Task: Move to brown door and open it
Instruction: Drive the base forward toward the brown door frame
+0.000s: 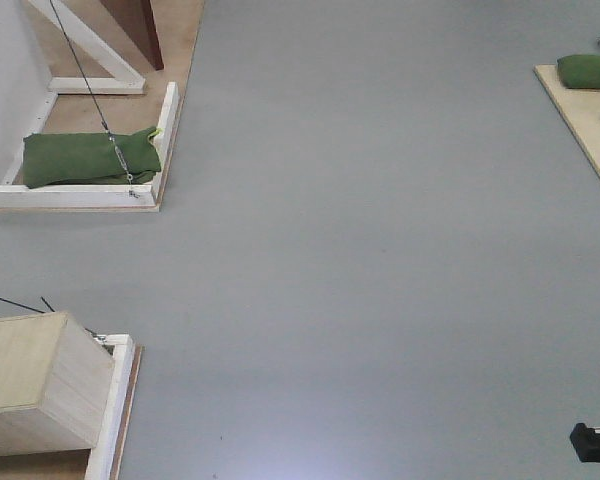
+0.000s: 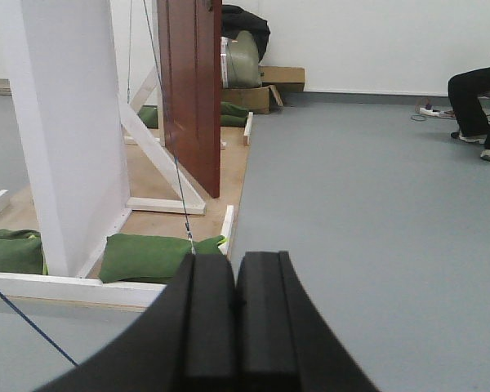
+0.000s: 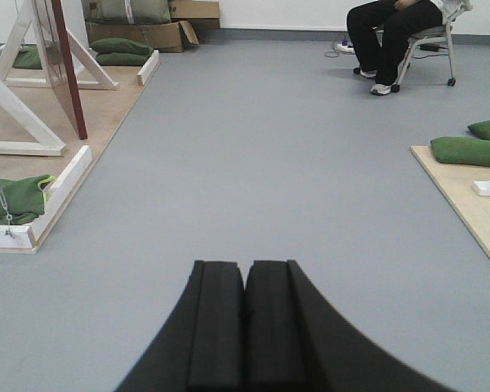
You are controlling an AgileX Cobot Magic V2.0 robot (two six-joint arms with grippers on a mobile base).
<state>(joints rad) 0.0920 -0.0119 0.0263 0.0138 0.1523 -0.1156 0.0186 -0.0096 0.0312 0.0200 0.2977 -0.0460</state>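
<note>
Grey floor (image 1: 380, 250), white wall (image 2: 376, 41), cardboard boxes (image 3: 159, 34), green sandbags (image 1: 75, 160).

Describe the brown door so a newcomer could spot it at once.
Left of the grey floor lies a plywood platform. On it stands the brown door, a tall reddish-brown slab; the panel beside it is white, the sandbags green.

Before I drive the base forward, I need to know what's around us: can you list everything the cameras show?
brown door: one, reddish brown, upright on the left plywood platform
white frame: one, white, same platform
sandbags: at least five, green, on left and right platforms
wooden box: one, pale, near left
cardboard boxes: two, brown, far back
seated person: one, black trousers, far right
left end effector: black, shut, empty
right end effector: black, shut, empty
</note>
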